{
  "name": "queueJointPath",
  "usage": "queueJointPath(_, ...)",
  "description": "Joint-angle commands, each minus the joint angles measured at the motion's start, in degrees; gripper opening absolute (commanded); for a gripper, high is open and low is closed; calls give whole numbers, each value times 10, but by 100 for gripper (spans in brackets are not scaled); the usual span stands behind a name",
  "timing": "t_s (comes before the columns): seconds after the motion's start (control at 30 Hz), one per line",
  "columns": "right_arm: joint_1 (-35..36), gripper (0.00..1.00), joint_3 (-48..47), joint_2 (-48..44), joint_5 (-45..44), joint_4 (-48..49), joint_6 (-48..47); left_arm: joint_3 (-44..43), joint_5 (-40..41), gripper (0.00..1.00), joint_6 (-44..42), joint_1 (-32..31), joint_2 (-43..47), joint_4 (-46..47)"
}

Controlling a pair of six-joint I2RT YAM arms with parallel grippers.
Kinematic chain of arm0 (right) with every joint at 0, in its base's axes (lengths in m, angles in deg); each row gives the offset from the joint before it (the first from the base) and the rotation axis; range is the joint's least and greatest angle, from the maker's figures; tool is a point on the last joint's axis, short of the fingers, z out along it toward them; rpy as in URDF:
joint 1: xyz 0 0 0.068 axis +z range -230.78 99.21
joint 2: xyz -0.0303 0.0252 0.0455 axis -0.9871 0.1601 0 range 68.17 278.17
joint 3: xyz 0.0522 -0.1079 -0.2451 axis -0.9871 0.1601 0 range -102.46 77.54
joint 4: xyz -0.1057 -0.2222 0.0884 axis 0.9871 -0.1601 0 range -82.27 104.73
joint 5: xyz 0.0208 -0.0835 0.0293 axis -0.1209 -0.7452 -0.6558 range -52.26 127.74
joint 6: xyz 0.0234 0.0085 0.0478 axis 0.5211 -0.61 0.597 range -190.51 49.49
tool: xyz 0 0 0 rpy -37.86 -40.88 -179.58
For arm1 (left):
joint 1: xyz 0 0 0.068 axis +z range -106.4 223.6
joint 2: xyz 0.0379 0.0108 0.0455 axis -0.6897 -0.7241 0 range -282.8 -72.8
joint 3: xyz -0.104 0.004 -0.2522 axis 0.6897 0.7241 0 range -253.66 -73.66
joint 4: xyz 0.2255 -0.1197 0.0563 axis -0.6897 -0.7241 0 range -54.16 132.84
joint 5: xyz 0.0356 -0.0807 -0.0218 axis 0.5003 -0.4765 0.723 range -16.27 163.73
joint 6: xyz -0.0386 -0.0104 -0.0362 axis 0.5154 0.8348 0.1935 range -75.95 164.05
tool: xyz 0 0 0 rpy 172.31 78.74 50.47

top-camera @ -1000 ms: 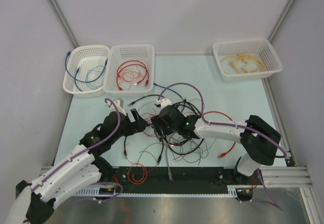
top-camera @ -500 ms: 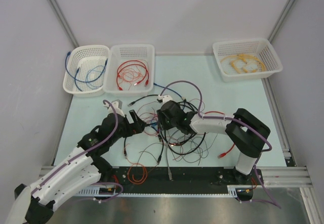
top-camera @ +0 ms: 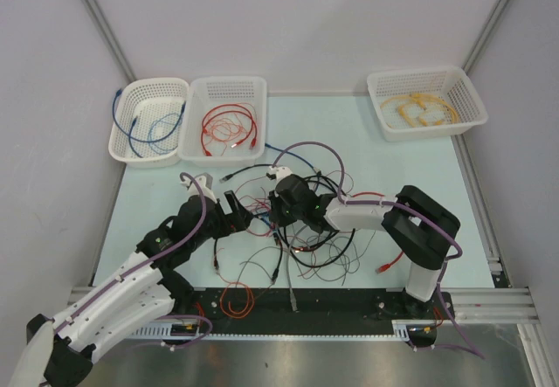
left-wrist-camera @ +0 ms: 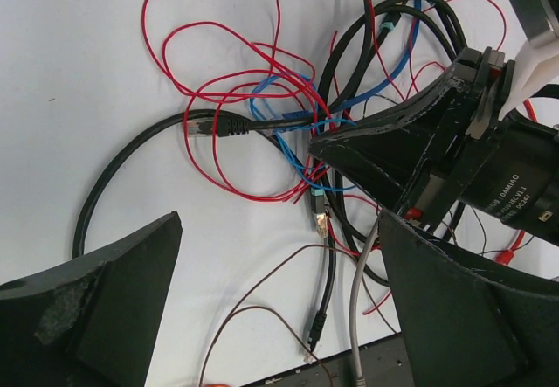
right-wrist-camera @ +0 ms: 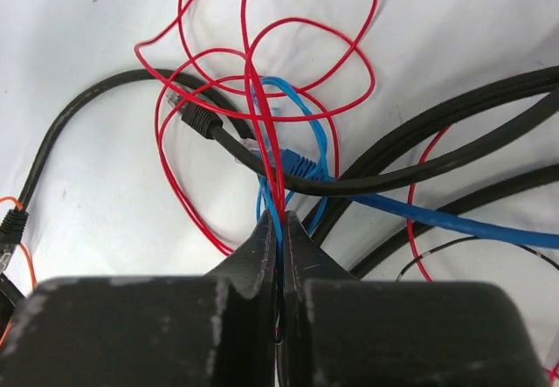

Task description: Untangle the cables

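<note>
The cables (top-camera: pixel 301 234) lie as a jumble of black, blue, red and thin brown wires at the table's middle. My right gripper (right-wrist-camera: pixel 281 222) is shut on thin blue and red wires (right-wrist-camera: pixel 278 196) at the tangle's left side. Just ahead of it a black cable (right-wrist-camera: pixel 349 184) with a plug crosses under them. My left gripper (left-wrist-camera: pixel 279 304) hovers wide open above the same spot, with nothing between its fingers. Below it lie a thin brown wire (left-wrist-camera: pixel 262 293) and a black plug end (left-wrist-camera: pixel 316 326). From above, the left gripper (top-camera: pixel 239 212) faces the right gripper (top-camera: pixel 271 217), a short way apart.
Three white baskets stand along the back: one (top-camera: pixel 120 147) with blue cables, one (top-camera: pixel 229 81) with red cables, one (top-camera: pixel 425 74) at the right with yellow cables. An orange cable (top-camera: pixel 234 300) and a grey cable (top-camera: pixel 290 293) reach the black front rail (top-camera: pixel 349 304).
My right gripper has pushed left into the tangle and closed on the thin blue and red wires; its elbow swung left. The left arm has barely moved.
</note>
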Motion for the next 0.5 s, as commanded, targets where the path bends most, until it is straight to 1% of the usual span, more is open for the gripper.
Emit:
queueJointPath(0.0, 3, 0, -14, -83, -46, -16, -23, -1, 7, 99, 2, -3, 14, 7)
queueJointPath(0.07, 3, 0, -15, -140, -62, -37, -41, -6, 12, 100, -9, -3, 13, 11)
queueJointPath(0.1, -2, 0, -17, -202, -75, -47, -44, -15, 15, 99, -12, -2, 12, 13)
queueJointPath(0.13, -4, 0, -23, -231, -81, -88, -53, -21, 20, 100, -17, -3, 11, 19)
queueJointPath(0.2, -6, 0, -50, -286, -103, -133, -66, -38, 22, 100, -33, -3, 3, 31)
queueJointPath(0.23, -7, 0, -59, -328, -109, -181, -73, -42, 18, 100, -43, -3, -1, 49)
queueJointPath(0.3, -7, 0, -91, -366, -128, -229, -94, -54, 12, 100, -52, -3, -9, 72)
queueJointPath(0.33, -8, 0, -102, -393, -135, -278, -97, -57, 9, 100, -55, -3, -11, 97)
queueJointPath(0.37, -7, 0, -110, -403, -141, -300, -101, -61, 6, 100, -62, -2, -19, 108)
queueJointPath(0.47, -6, 0, -132, -441, -156, -370, -92, -88, 7, 100, -77, -3, -37, 141)
